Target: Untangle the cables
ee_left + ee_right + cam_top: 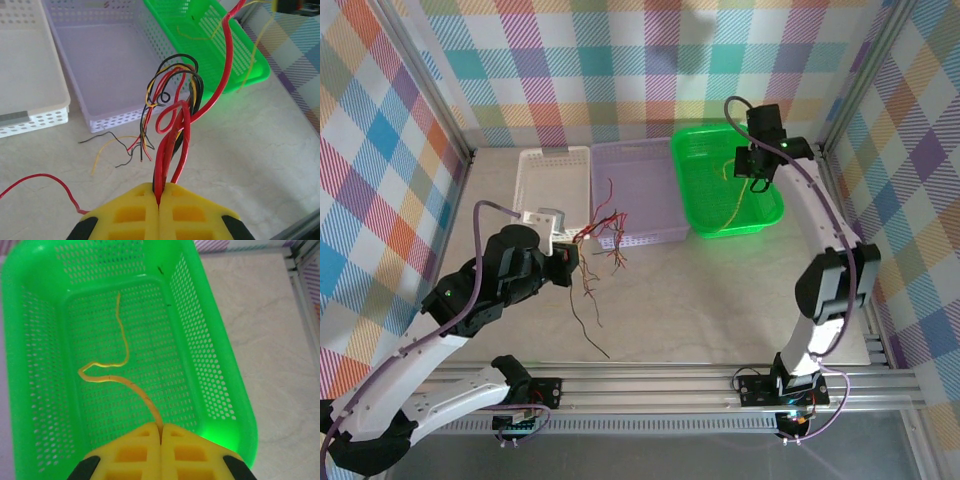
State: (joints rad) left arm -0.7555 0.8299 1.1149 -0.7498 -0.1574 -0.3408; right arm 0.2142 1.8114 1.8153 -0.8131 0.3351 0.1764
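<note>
clamping red, black and yellow cable bundle [172,120], left gripper [159,196] fully closed on its near ends, in front of lilac basket [100,60], likely so loose tails hang free for sorting. bundle long axis runs from fingers up toward baskets; tails droop to table [250,150]. right gripper [161,432] fully closed on single yellow cable [122,340] over green basket [235,390], likely to deposit separated strand; cable runs away from jaws, hanging in air above basket floor.
</note>
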